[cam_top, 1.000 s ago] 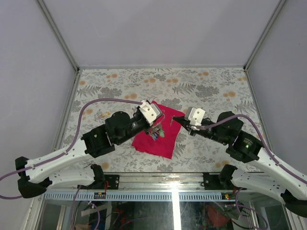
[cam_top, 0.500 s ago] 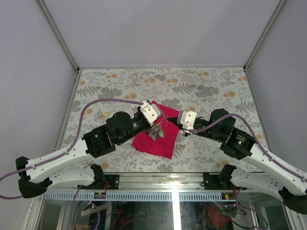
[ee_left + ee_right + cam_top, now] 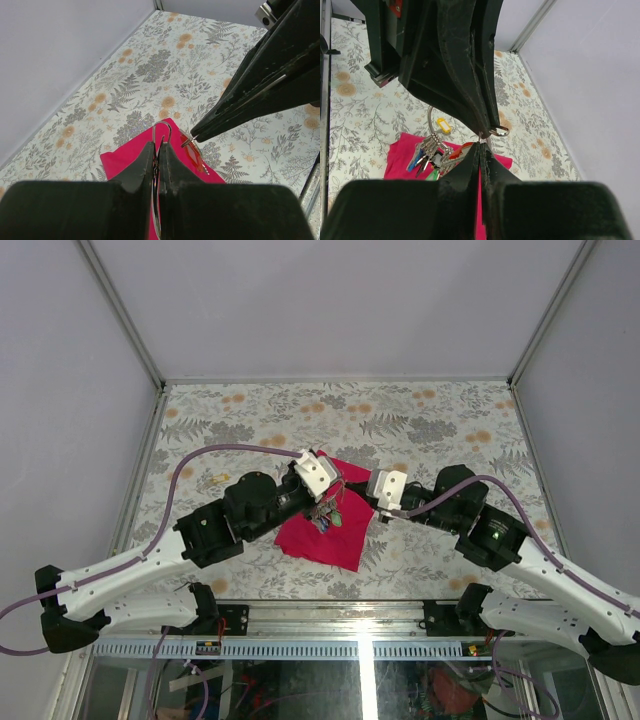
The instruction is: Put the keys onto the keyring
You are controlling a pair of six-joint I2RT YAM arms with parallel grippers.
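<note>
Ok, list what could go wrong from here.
1. The left hand pinches the thin keyring with just its tips. A push from the right hand, whose tip sits right beside it, could twist the ring out.
2. The red key seems held only at the right hand's tip, so it may slip onto the magenta cloth.
3. The bunch of keys hanging under the ring could swing and snag.

No text, label, brand or number is legible on anything
</note>
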